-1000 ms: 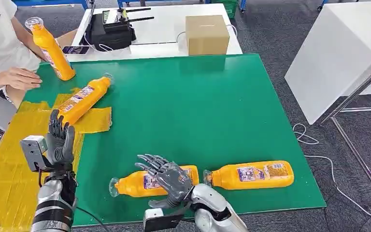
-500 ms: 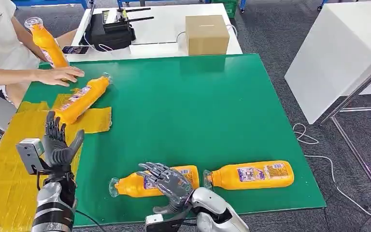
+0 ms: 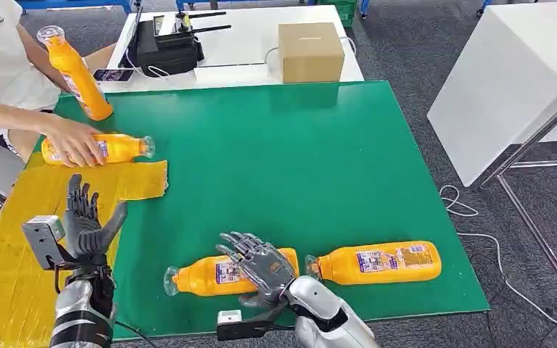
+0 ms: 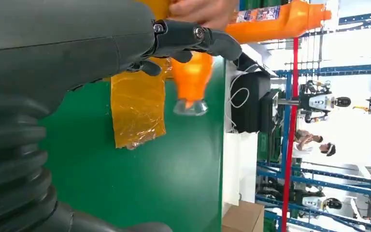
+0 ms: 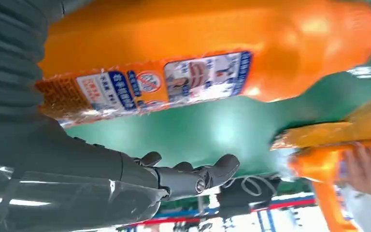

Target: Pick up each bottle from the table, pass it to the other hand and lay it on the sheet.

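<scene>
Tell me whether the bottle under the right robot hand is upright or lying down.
Lying down: the bottle rests on its side on the green mat, cap leftward.

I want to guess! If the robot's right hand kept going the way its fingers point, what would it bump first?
Probably the near bottle: the right hand hovers open over it, though depth is unclear.

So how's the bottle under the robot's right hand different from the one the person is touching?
The near bottle lies on bare green mat, cap pointing left, with the right robot hand spread above it. The far bottle lies at the yellow sheet edge, cap pointing right, under a person's hand. Both are orange, labelled and on their sides.
</scene>
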`<state>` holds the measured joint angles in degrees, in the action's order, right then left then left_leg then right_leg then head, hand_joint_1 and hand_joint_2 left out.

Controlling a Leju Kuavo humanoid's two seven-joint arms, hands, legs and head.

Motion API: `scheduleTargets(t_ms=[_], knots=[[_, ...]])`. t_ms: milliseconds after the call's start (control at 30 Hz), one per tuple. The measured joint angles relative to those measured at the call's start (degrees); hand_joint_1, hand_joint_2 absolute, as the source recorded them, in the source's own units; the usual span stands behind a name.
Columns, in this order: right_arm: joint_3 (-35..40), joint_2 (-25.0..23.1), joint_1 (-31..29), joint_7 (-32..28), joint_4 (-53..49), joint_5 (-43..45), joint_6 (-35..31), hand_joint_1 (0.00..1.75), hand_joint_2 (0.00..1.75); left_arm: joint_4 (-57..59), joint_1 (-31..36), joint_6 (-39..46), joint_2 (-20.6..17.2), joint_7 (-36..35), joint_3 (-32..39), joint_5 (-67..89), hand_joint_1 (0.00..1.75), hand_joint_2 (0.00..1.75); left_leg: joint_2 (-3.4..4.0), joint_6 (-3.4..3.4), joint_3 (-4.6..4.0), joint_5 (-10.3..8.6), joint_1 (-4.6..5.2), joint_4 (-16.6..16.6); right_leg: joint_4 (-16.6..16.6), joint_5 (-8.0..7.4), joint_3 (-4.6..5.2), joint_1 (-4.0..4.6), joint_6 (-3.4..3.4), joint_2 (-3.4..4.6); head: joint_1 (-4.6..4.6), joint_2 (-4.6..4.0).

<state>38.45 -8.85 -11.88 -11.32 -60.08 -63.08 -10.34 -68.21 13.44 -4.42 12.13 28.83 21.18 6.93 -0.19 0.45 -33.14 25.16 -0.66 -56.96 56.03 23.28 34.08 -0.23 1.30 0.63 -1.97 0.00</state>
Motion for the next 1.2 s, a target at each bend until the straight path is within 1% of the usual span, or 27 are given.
scheduleTargets(t_ms=[167,400,700,733,900,933,967,1000,1033,1067,1100,1133,1167,1200], knots=[[-0.1,-0.1,-0.6,5.8,0.4,-4.9,-2.1,0.0,1.75,-0.9,-1.2,-0.4,0.3,-0.4,0.7,-0.6,0.0,1.75,0.0,0.0,0.01,0.0,0.0,0.0,0.0,0.0,0.0,0.0,0.0,0.0,0.0,0.0],[-0.5,-0.1,-0.9,6.8,1.0,-5.7,-2.3,0.0,1.75,-1.4,-2.1,-0.4,0.5,-0.5,1.3,-0.6,0.0,1.75,0.0,0.0,0.01,0.0,0.0,0.0,0.0,0.0,0.0,0.0,0.0,0.0,0.0,0.0],[-1.4,-0.3,-1.5,10.0,2.9,-8.9,-2.0,0.0,1.75,-1.6,-2.2,-0.5,0.6,-0.8,1.7,-0.7,0.0,1.75,0.0,0.0,0.01,0.0,0.0,0.0,0.0,0.0,0.0,0.0,0.0,0.0,0.02,0.0],[-1.7,-0.3,-1.5,10.0,3.4,-8.6,-1.8,0.17,1.75,-1.6,-2.3,-0.6,0.6,-0.9,1.7,-0.8,0.0,1.75,0.0,0.0,0.01,0.0,0.0,0.0,0.0,0.0,-0.01,0.0,0.0,-0.01,0.0,0.0],[-2.4,-0.3,-2.9,9.8,6.3,-7.8,0.0,0.17,1.75,-1.6,-2.2,-0.9,0.7,-1.1,2.0,-0.9,0.0,1.75,0.01,0.0,0.13,0.0,0.0,0.0,0.0,0.0,-0.08,0.0,0.0,0.01,0.0,0.0],[-2.4,-0.3,-3.2,9.7,6.8,-7.8,0.1,0.65,1.75,-1.6,-2.2,-0.9,0.7,-1.1,2.0,-0.9,0.0,1.75,0.01,0.0,0.16,0.0,0.0,0.0,0.0,0.0,-0.12,0.0,0.0,0.0,0.0,0.0],[-2.4,-0.3,-3.6,9.7,7.1,-7.8,0.1,1.47,1.75,-1.6,-2.2,-0.9,0.7,-1.1,2.1,-0.9,0.0,1.75,0.01,0.0,0.19,0.0,0.0,0.0,0.0,0.0,-0.15,0.0,0.0,0.0,0.02,0.0],[-2.5,-0.3,-3.8,9.7,7.5,-7.8,0.2,1.62,1.75,-1.6,-2.2,-0.9,0.7,-1.1,2.2,-0.9,0.0,1.75,0.01,0.0,0.21,0.0,0.0,0.0,0.0,0.0,-0.17,0.0,0.0,0.0,0.0,0.0],[-2.5,-0.3,-4.0,9.7,7.8,-7.8,0.2,1.66,1.75,-1.6,-2.2,-0.9,0.7,-1.1,2.2,-0.9,0.0,1.75,0.01,0.0,0.23,0.0,0.0,0.0,0.0,0.0,-0.2,0.0,0.0,0.0,0.0,0.0],[-2.5,-0.3,-4.2,9.7,8.1,-7.8,0.4,1.4,1.75,-1.6,-2.2,-0.9,0.8,-1.1,2.3,-0.9,0.0,1.75,0.01,0.0,0.25,0.0,0.0,0.0,0.0,0.0,-0.22,0.0,0.0,0.0,0.02,0.0],[-2.5,-0.3,-4.4,9.7,8.5,-7.8,0.5,1.54,1.75,-1.6,-2.2,-1.0,0.8,-1.1,2.3,-0.9,0.0,1.75,0.01,0.0,0.27,0.0,0.0,0.0,0.0,0.0,-0.24,0.0,0.0,0.0,0.0,0.0],[-2.5,-0.4,-4.8,9.8,9.2,-7.9,0.6,1.61,1.75,-1.6,-2.2,-1.0,0.8,-1.1,2.4,-0.9,0.0,1.75,0.01,0.0,0.3,0.0,0.0,0.0,0.0,0.0,-0.26,0.0,0.0,0.01,0.02,0.0],[-2.5,-0.4,-5.2,9.9,9.9,-7.9,0.7,1.66,1.75,-1.6,-2.2,-1.1,0.8,-1.1,2.4,-0.9,0.0,1.75,0.01,0.0,0.34,0.0,0.0,0.0,0.0,-0.01,-0.29,0.0,-0.01,0.01,0.0,0.0],[-2.5,-0.5,-5.6,9.9,10.5,-7.9,0.8,1.62,1.75,-1.6,-2.2,-1.2,0.9,-1.1,2.4,-0.9,0.0,1.75,0.02,0.0,0.4,0.0,0.0,0.0,0.0,-0.01,-0.34,0.0,-0.01,0.01,0.0,0.0]])
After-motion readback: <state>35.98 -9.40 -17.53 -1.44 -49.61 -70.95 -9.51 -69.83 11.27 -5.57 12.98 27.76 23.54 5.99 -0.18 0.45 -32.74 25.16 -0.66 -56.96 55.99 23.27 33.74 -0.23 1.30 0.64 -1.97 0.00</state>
